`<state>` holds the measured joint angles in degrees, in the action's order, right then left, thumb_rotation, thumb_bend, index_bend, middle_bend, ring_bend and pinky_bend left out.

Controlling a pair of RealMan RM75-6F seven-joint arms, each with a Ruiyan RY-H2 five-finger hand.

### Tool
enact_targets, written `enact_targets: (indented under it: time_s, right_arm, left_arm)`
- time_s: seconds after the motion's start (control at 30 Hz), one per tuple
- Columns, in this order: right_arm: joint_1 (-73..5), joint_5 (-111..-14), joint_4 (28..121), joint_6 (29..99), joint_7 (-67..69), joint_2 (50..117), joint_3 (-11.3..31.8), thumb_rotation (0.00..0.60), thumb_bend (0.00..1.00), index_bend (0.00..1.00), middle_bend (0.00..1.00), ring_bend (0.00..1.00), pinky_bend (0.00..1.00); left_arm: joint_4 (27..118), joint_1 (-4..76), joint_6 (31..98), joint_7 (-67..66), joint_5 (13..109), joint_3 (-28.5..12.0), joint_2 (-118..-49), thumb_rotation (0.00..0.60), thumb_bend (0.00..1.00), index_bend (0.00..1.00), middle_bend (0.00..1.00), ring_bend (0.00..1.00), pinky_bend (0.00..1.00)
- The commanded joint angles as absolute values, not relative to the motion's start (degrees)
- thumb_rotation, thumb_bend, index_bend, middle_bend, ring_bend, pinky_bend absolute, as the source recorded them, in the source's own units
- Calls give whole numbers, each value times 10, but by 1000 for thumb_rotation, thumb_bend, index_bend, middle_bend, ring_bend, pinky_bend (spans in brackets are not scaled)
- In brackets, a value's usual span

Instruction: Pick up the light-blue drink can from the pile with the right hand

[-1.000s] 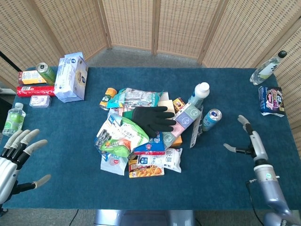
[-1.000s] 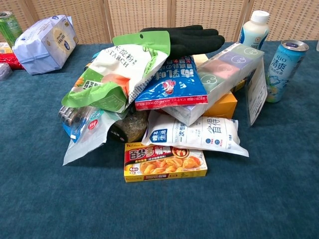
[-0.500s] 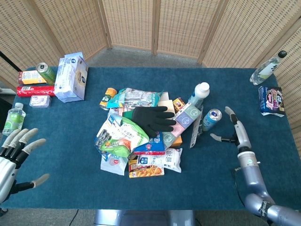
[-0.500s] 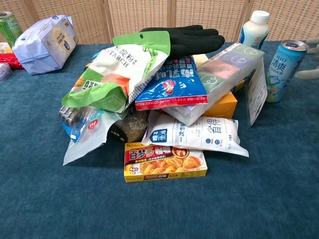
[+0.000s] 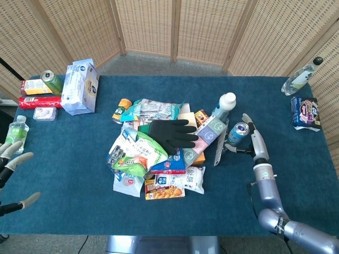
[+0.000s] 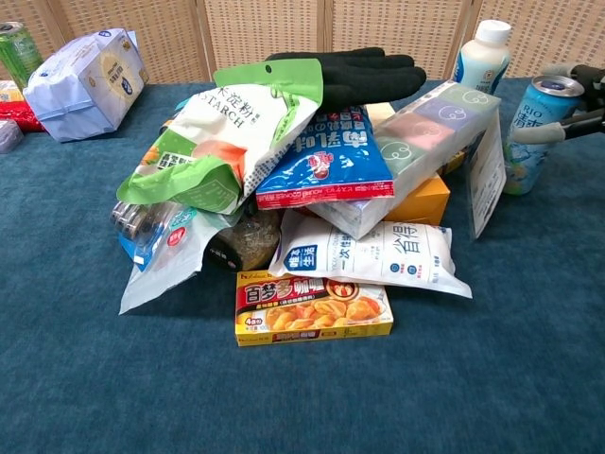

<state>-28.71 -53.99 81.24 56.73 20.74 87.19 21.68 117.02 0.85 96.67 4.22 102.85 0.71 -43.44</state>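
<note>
The light-blue drink can (image 5: pixel 238 133) stands upright on the blue table at the right edge of the pile, next to a leaning card (image 5: pixel 219 151). In the chest view the can (image 6: pixel 531 142) is at the far right. My right hand (image 5: pixel 253 142) is just right of the can, fingers spread; its thumb (image 6: pixel 558 128) reaches across the can's front below the rim. The frames do not show the fingers wrapped around the can. My left hand (image 5: pixel 10 168) hovers open at the table's left edge, far from the pile.
The pile holds a black glove (image 5: pixel 172 132), snack bags, a pastel box (image 5: pixel 204 138) and a curry box (image 5: pixel 164 191). A white bottle (image 5: pixel 224 105) stands just behind the can. A clear bottle (image 5: pixel 301 77) and a snack pack (image 5: pixel 305 112) lie at the far right.
My right hand has moved left and forward from open table to the can, its thumb now across the can's front. My left hand has drawn back toward the left edge.
</note>
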Motion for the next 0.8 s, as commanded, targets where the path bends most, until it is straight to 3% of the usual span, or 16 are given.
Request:
enact_targets:
  time_s: [0.03,0.3,0.33,0.4,0.47,0.5,0.57,0.8]
  right_arm:
    - [-289,-540,816,572,201,880,216,600,0,0,0,0,0]
    - [-297,-515,789,593,184,924,232,600,0,0,0,0,0]
    - [-298,-512,780,604,180,933,237,600,0,16,54,9,22]
    - [-298,-511,762,627,176,950,244,600,0,215,339,189,257]
    - [-295,-518,755,635,182,958,244,600,0,558,730,536,635]
    - [-293,-522,753,637,185,959,243,600,0,618,799,604,704]
    - [-286,-532,755,639,192,956,240,600,5,685,882,691,801]
    - [-256,-569,802,683,192,918,241,600,26,685,884,694,806]
  left_arm:
    - [1164,7,968,49,1023,7,-434,600,0,197,0,0,0]
    - [1149,1,979,70,1015,5,-428,600,0,197,0,0,0]
    - [1147,0,982,73,1015,5,-427,600,0,196,0,0,0]
    - [1144,-2,986,77,1013,4,-423,600,0,197,0,0,0]
    - [1141,-4,988,81,1010,4,-422,600,0,197,0,0,0]
    - [1140,-4,989,84,1008,4,-421,600,0,197,0,0,0]
    - [1137,-5,988,87,1007,4,-421,600,0,197,0,0,0]
    - [1131,-7,989,93,1009,5,-425,600,0,196,0,0,0]
